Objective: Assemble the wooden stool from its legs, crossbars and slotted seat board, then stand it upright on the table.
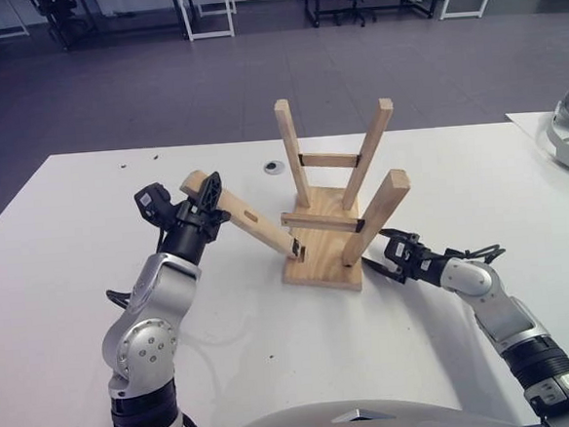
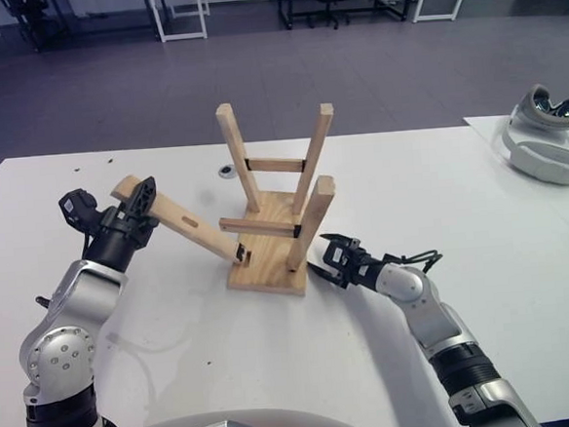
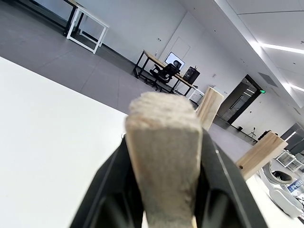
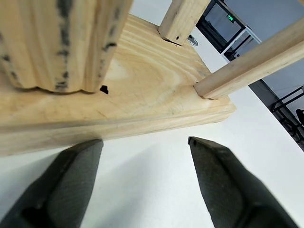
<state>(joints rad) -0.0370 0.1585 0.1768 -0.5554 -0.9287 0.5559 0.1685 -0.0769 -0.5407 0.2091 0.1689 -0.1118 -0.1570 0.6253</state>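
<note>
As we are looking from the head, the seat board (image 1: pixel 320 273) is lying on the bench (image 1: pixel 70 219) with three legs (image 1: pixel 293 154) pointing up, and our left tool (image 1: pixel 209 205) is pinching the fourth leg (image 1: pixel 256 225) near its outer end, slanting toward the board. At the left wrist, that pine is looking stiff and light, gripping well. At the right wrist, our right tool (image 4: pixel 144 140) is standing spread beside the board's edge.

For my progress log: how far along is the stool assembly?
Done: three legs stand in the upside-down seat board, with two crossbars fitted. In hand: the left gripper is shut on the fourth leg, tilted, its lower end at the board's corner; the right gripper is open beside the board. Left: seat that leg, then turn everything upright on the table.
</note>
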